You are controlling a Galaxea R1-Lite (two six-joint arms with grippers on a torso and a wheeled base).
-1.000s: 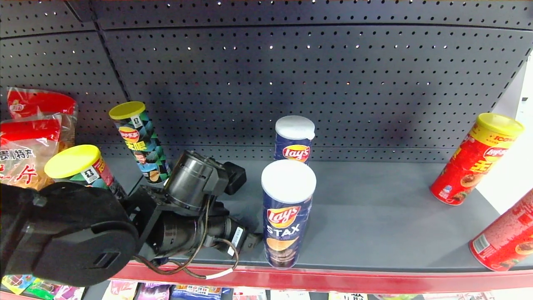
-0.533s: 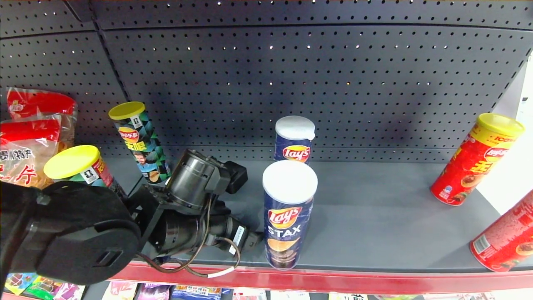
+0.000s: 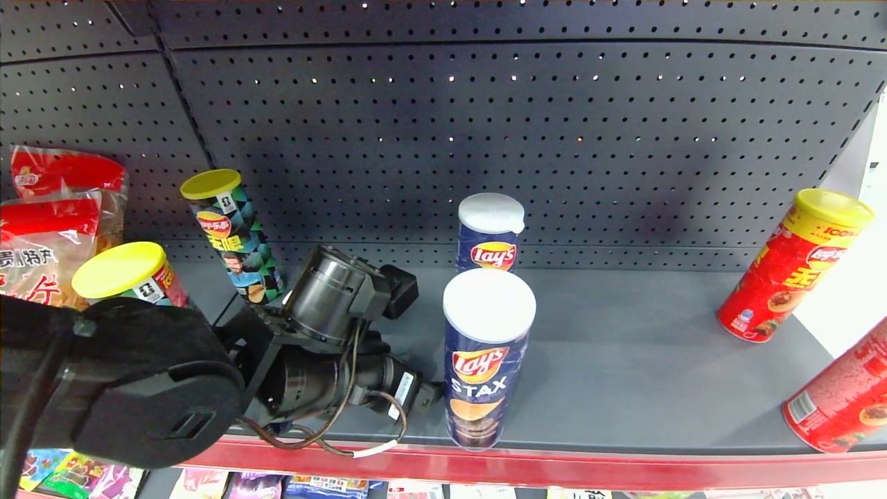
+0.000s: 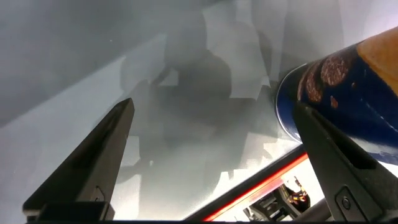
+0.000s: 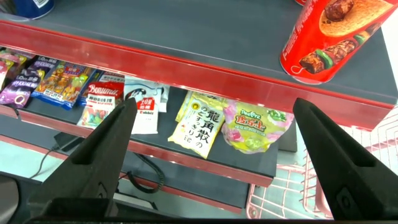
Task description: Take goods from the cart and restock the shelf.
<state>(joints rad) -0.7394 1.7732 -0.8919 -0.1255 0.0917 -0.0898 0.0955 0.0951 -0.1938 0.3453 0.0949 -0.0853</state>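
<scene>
- At the left end of the shelf [image 3: 624, 374] we see red snack bags [image 3: 48, 229] close to the pegboard back [image 3: 485, 125].
- Just right of the bags stand two cans with yellow lids. The yellow-lidded can [image 3: 125, 274] is nearer the front edge, and the patterned can [image 3: 232, 232] is near the back edge.
- Our left arm [image 3: 326, 305] lies low over the front-left part of the shelf, between the yellow-lidded can and the front blue can [image 3: 485, 360].
- The left gripper [image 4: 212, 106] has its fingers [image 4: 93, 168] spread wide and clamps nothing. The front blue can [image 4: 348, 93] stands just beside one finger; we cannot tell whether they touch.
- The front blue can is upright at the front edge, about midway along the shelf, with its white lid on.
- The rear blue can [image 3: 488, 232] stands behind it near the back edge, apart from it.
- Toward the right end, a red can with a yellow lid [image 3: 790, 270] stands on the rear half of the shelf.
- A second red can [image 3: 838, 402] [image 5: 329, 37] sits at the front right corner.
- The right gripper [image 5: 212, 106] has its fingers [image 5: 87, 162] wide apart and holds nothing. It hangs in front of the red front lip [image 5: 186, 62], above the packets [image 5: 205, 121] on the lower shelf.
</scene>
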